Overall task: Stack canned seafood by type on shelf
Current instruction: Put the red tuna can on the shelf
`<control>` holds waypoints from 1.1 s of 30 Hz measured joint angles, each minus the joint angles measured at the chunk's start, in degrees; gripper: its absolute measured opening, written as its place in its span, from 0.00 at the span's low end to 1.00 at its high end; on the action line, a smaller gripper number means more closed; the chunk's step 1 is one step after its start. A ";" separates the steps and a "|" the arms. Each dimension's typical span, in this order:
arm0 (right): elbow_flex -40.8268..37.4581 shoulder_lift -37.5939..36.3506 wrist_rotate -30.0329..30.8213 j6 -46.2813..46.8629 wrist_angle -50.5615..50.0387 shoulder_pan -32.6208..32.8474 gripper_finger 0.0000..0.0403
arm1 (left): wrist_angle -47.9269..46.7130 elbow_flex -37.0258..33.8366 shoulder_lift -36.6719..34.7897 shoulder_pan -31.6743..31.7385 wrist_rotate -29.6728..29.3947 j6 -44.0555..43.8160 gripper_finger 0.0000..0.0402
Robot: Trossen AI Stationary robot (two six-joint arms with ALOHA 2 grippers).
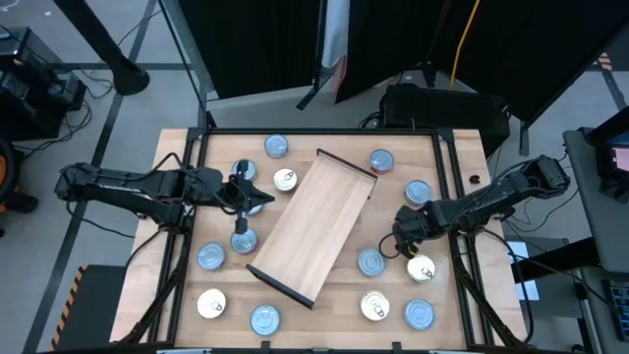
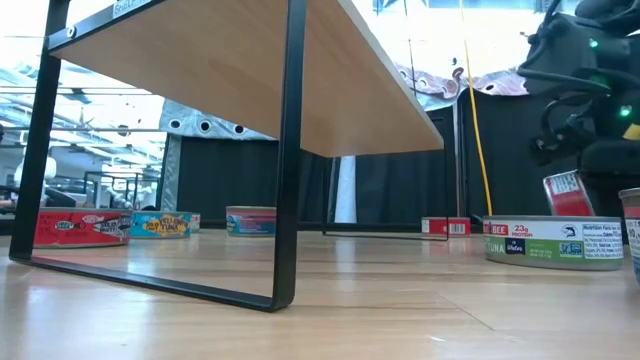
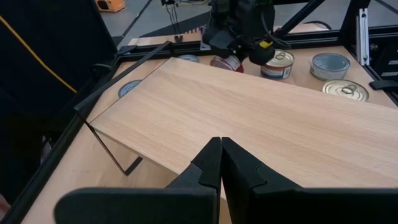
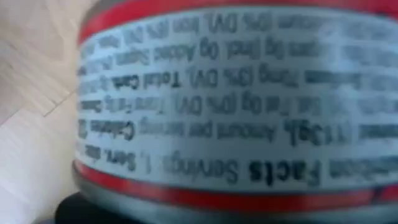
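1. the left gripper (image 3: 221, 163), two dark matte fingers pressed flat together with nothing between them, sits by the left edge of the long rectangular light wooden shelf (image 1: 316, 224), which lies diagonally across the middle of the butcher-block tabletop (image 1: 447, 152).
2. the right gripper (image 1: 407, 233) is at the shelf's right side; its wrist view is filled by a red-banded round metal tin with a printed nutrition label (image 4: 236, 106), pressed very close, but whether its fingers clamp it cannot be told.
3. in the left wrist view that same red tin shows tilted under the right gripper, beyond the shelf's far edge.
4. the shelf's board has smooth pale grain and stands on thin dark metal rails (image 2: 290, 150) at each short end.
5. flat round tins lie scattered around it: blue-topped ones (image 1: 275, 147) and pale silver-gold pull-tab ones (image 1: 285, 179), none on the board.
6. a pull-tab tin (image 1: 421, 269) rests just beside the right gripper.
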 joint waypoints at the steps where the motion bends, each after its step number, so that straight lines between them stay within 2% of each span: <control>1: 0.07 -0.24 -0.09 0.14 -0.30 0.33 0.00 | 0.06 0.00 0.00 0.02 0.00 0.00 0.03; 7: 3.67 -2.60 -0.28 1.35 -6.01 2.93 0.00 | 0.22 0.00 0.00 0.02 0.00 -0.02 0.03; 11: 9.42 -3.96 -0.50 0.77 -13.27 5.52 0.00 | 0.23 0.00 0.00 0.02 0.00 -0.01 0.03; 14: 15.51 -4.51 -0.48 -3.84 -17.35 7.64 0.01 | 0.24 0.00 0.00 0.02 -0.01 0.28 0.03; 16: 19.82 -4.51 -0.30 -10.32 -18.67 9.27 0.05 | 0.26 0.00 0.00 0.02 -0.02 0.30 0.03; 20: 27.02 -4.09 3.55 -26.91 -17.99 11.31 0.17 | 0.89 0.00 0.00 0.02 -0.02 0.41 0.03; 25: 29.04 -1.81 12.42 -36.69 -17.35 10.61 0.39 | 3.01 -0.02 0.00 0.00 -0.51 1.31 0.03; 30: 29.02 2.39 9.67 -42.04 -17.11 7.39 0.62 | 3.48 -0.02 0.00 0.00 -0.85 1.31 0.03; 33: 29.02 4.64 5.76 -47.35 -16.88 6.28 0.70 | 3.48 -0.02 0.00 0.00 -2.33 1.29 0.03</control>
